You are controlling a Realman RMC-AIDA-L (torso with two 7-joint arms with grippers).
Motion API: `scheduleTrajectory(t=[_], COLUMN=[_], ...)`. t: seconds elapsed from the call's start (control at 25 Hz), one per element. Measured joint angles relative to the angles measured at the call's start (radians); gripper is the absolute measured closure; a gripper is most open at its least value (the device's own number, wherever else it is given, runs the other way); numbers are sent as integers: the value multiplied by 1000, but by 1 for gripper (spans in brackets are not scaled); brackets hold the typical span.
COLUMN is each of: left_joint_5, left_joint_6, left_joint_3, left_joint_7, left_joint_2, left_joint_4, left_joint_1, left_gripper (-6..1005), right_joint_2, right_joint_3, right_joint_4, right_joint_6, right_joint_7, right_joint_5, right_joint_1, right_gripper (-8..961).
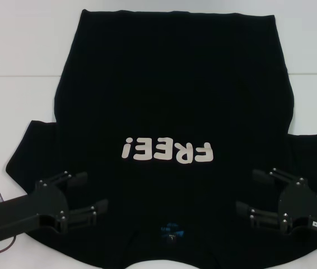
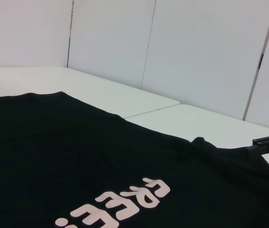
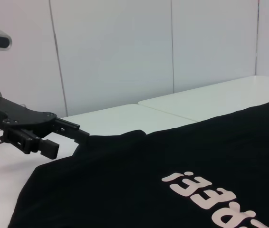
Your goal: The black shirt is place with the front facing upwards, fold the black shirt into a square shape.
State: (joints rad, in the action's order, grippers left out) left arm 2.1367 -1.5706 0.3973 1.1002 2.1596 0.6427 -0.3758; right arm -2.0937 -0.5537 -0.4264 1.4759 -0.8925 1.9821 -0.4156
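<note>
A large black shirt [image 1: 169, 112] lies flat and face up on a white table [image 1: 13, 50]; its collar sits at the near edge, its hem toward the far edge, so its long axis runs from near to far; white letters reading "FREE!" [image 1: 167, 151] cross the chest, upside down in the head view. The left gripper [image 1: 85, 196] hangs over the shoulder by the near left corner; the right gripper [image 1: 256, 193] hangs over the shoulder by the near right corner; each has its jaws spread wide, pointing inward toward the collar, holding nothing; both sit equally near their own sleeve. The fingers do not touch the cloth; the collar's near edge is cut off; a small blue neck label [image 1: 169, 230] is too dim to read; black fingers blend into black fabric.
</note>
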Motion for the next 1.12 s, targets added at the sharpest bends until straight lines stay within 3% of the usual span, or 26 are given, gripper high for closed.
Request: scheduleTrajectory(t=[0.16, 0.24, 0.32, 0.36, 0.4, 0.6, 0.76, 1.12], left_joint_5=[-14, -21, -16, -16, -14, -6, 46, 92], left_joint_6=[-1, -6, -26, -26, -45, -31, 57, 207], left_joint_3=[-13, -26, -29, -29, -32, -29, -17, -21], left_joint_7=[141, 319, 505, 505, 682, 1043, 1318, 1431], left_joint_2=[-8, -28, -63, -63, -107, -181, -232, -241], left_joint_4=[3, 8, 2, 2, -10, -18, -49, -90], left_joint_1=[-7, -19, -36, -36, -54, -72, -79, -66], left_gripper=[139, 140, 140, 140, 140, 140, 140, 139], right_joint_2=[0, 0, 0, 0, 0, 0, -1, 0], right_joint_3=[2, 2, 2, 1, 1, 3, 0, 0], right_joint_4=[0, 0, 1, 1, 1, 2, 9, 12], right_joint_6=[0, 0, 0, 0, 0, 5, 8, 9], right_joint_7=[0, -1, -1, -2, -2, -2, -2, -2], right_joint_5=[0, 0, 0, 0, 0, 0, -1, 3], right_joint_1=[-1, -2, -3, -3, -3, -5, -10, -13], right_gripper=[58, 57, 57, 57, 57, 57, 57, 58])
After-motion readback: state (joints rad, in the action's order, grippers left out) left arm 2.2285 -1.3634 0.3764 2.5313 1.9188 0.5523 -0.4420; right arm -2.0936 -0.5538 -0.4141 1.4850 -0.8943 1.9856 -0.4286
